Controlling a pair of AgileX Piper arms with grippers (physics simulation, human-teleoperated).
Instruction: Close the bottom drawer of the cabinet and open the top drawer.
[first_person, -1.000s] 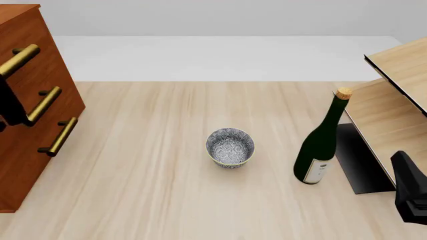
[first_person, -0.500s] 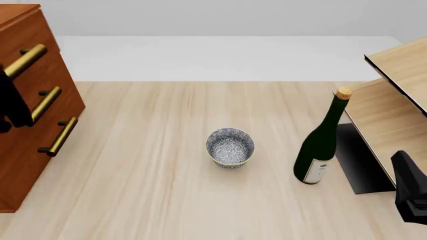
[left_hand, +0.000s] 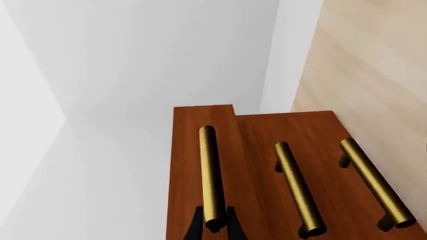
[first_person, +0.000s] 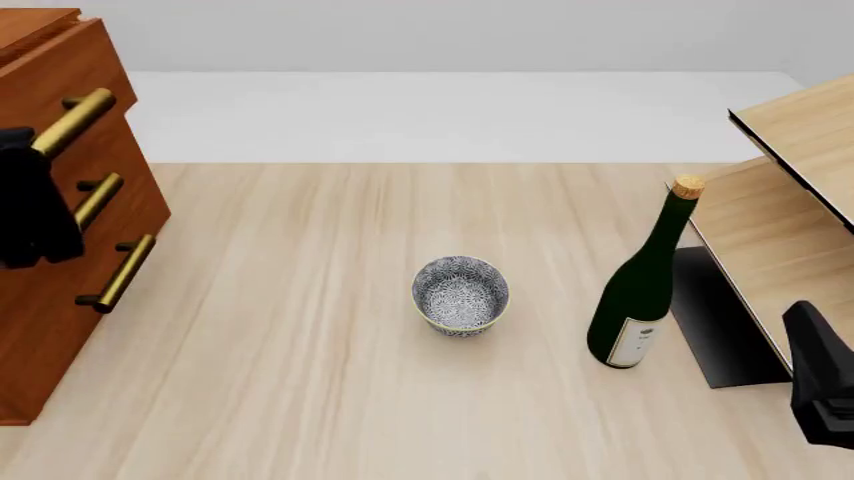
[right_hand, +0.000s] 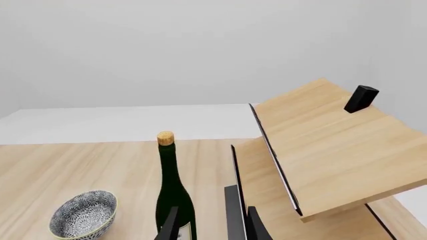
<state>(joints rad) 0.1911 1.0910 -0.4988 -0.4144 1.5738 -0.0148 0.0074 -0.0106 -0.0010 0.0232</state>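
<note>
The reddish-brown cabinet (first_person: 27, 25) stands at the table's left edge. Its top drawer (first_person: 60, 70) juts out a little past the two drawers below. My left gripper (first_person: 24, 145) is shut on that drawer's brass handle (first_person: 83, 110). In the left wrist view the gripper (left_hand: 213, 227) has a finger on each side of the handle (left_hand: 209, 170). The bottom drawer (first_person: 47, 340) sits flush with the middle one, its handle (first_person: 118, 272) in line with it. My right gripper (first_person: 821, 385) hangs open at the near right, holding nothing.
A patterned bowl (first_person: 461, 294) sits mid-table. A green wine bottle (first_person: 643, 285) with a cork stands to its right. A pale wood shelf unit (first_person: 787, 200) fills the right side, with a small black block (right_hand: 361, 98) on its top board.
The top drawer's handle has moved rightward, out from the cabinet, with my left gripper shut on it. The right arm has not moved.
</note>
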